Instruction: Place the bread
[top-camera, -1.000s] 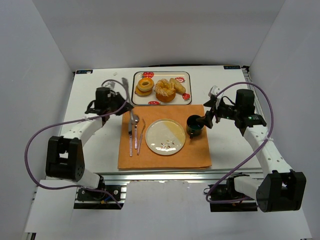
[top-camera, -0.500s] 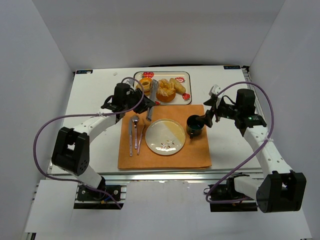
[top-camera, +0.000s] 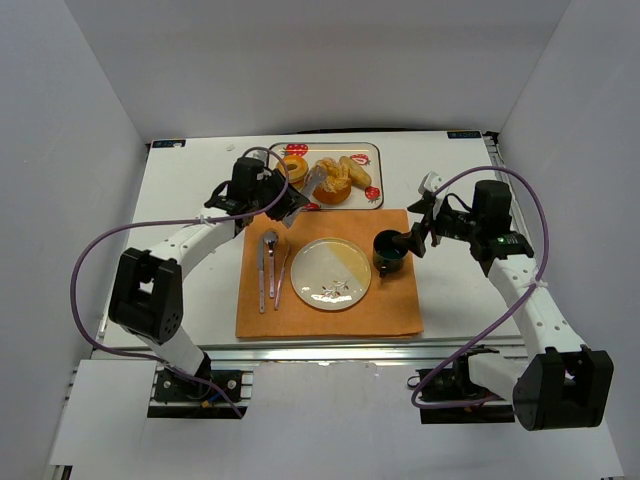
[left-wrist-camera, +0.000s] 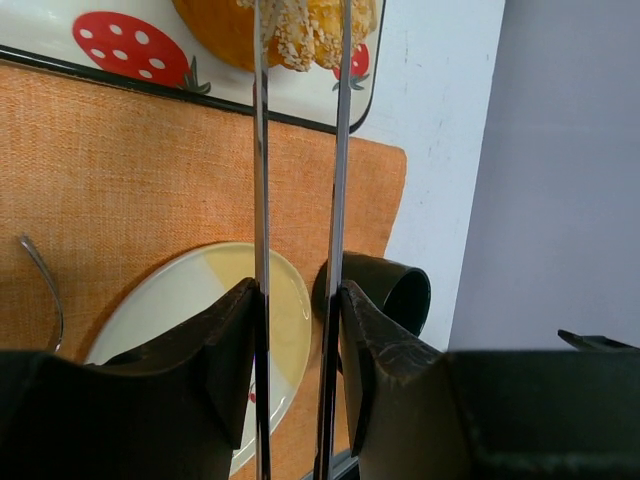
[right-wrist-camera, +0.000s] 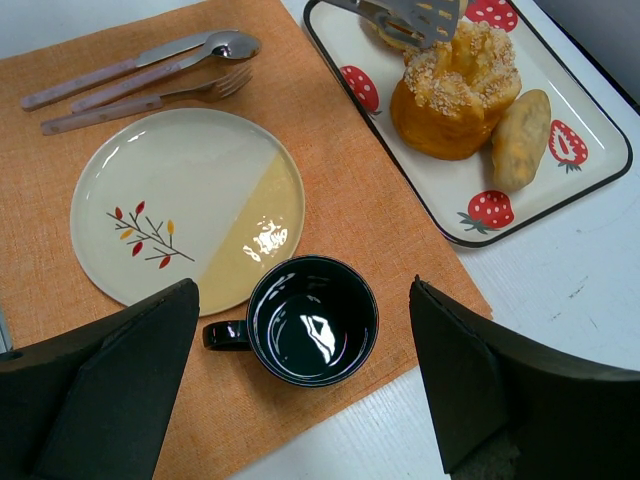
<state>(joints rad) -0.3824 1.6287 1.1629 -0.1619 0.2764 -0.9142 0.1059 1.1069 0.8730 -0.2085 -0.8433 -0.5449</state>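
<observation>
bread (right-wrist-camera: 455, 90): sits on the strawberry tray (right-wrist-camera: 600, 170) at the far side of the desk, just beside a small oblong roll (right-wrist-camera: 520, 140), with its crumbly top facing up.

left tool (left-wrist-camera: 297, 300): clenched on the handles of the tongs (left-wrist-camera: 258, 150), both fingers pressing the 2 metal arms.

right tool (top-camera: 418, 228): released, fingers spread wide above the dark mug (right-wrist-camera: 312, 320), holding nothing.

key relation: the bread lies straight ahead of my left tool, along the long axis of the tongs. The 2 arms run forward over the orange placemat (left-wrist-camera: 120, 160) and their tips reach the bun's top.

contact: I cannot tell whether the tips already pinch the bun.

nearer arm: left.

plate (right-wrist-camera: 185, 210): lies back toward me, so I judge the carry runs rearward along the same line.
</observation>
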